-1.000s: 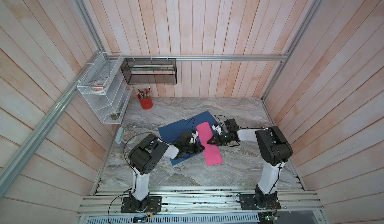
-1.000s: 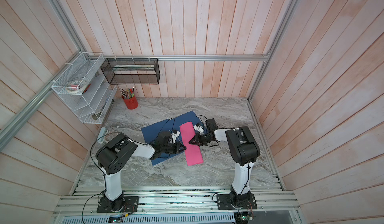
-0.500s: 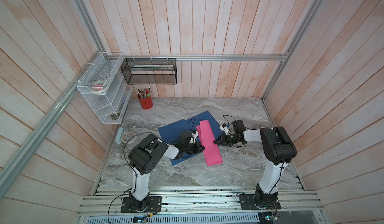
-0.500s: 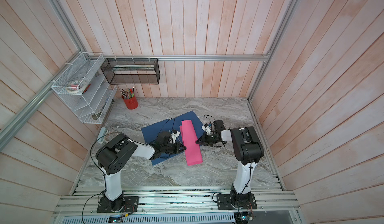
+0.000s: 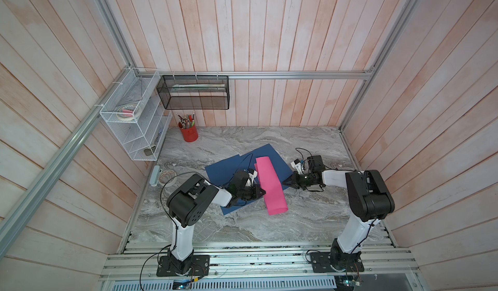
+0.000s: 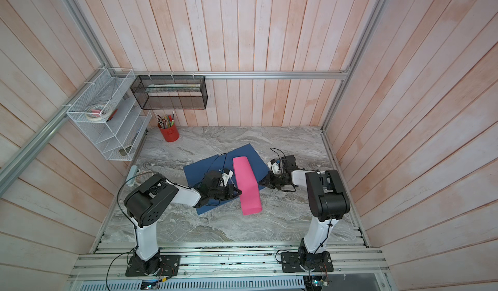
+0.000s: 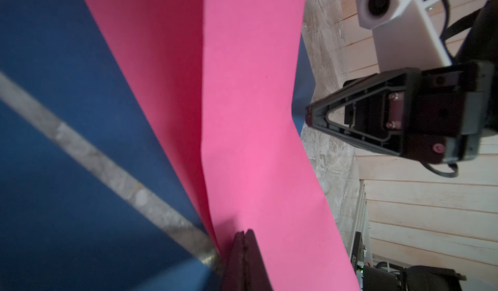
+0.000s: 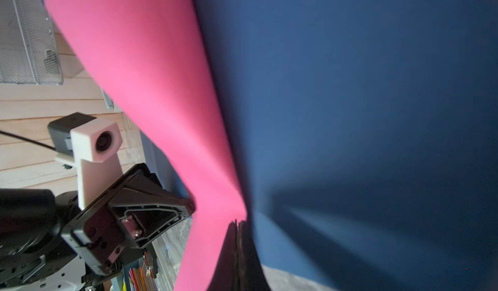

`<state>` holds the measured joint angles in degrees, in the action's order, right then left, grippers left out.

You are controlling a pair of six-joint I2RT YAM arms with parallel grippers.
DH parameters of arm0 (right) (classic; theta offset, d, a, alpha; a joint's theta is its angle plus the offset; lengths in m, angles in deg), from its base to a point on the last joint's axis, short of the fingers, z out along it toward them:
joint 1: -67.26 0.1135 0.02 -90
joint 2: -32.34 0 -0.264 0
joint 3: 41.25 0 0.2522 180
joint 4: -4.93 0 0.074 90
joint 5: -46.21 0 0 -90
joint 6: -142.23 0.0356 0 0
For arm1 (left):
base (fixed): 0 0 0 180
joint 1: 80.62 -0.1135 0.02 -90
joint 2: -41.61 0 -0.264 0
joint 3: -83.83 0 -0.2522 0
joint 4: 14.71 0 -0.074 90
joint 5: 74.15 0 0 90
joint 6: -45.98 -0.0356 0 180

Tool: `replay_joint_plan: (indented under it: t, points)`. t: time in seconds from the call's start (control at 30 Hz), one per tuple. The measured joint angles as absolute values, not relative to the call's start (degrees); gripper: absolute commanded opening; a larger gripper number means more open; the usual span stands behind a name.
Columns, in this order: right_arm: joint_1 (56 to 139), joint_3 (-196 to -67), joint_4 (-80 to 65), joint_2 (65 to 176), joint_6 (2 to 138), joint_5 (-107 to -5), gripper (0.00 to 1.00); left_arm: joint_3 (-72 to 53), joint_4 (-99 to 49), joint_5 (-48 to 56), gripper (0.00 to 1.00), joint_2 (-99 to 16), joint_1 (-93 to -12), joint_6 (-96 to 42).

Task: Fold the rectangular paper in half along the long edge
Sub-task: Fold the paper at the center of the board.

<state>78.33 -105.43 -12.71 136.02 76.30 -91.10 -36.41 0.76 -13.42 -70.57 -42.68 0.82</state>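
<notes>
3 walls of pale pinkish wood planks, alu rail across the back one. Grey marble bench, evenly lit. White wire rack on the left wall, black mesh basket hung off the rail, red pen cup on the bench below it.

Left arm, lower left, and right arm, lower right: white links, bulky black joints, thin black cables, black bolted base plates, white wrist-camera housings.
</notes>
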Motion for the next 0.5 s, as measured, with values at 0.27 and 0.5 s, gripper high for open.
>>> replay_joint_plan:
  t: [0.27, 0.5]
  points:
    - [81.1, -104.7, -9.1, 136.9, 78.8, -91.6, 0.00, -36.5, 0.9, -13.4, 0.00, -70.6, -42.7, 0.8]
    - [76.6, -97.6, -5.7, 136.6, 80.3, -93.6, 0.00, -36.5, 0.8, -13.4, 0.00, -70.6, -42.7, 0.8]
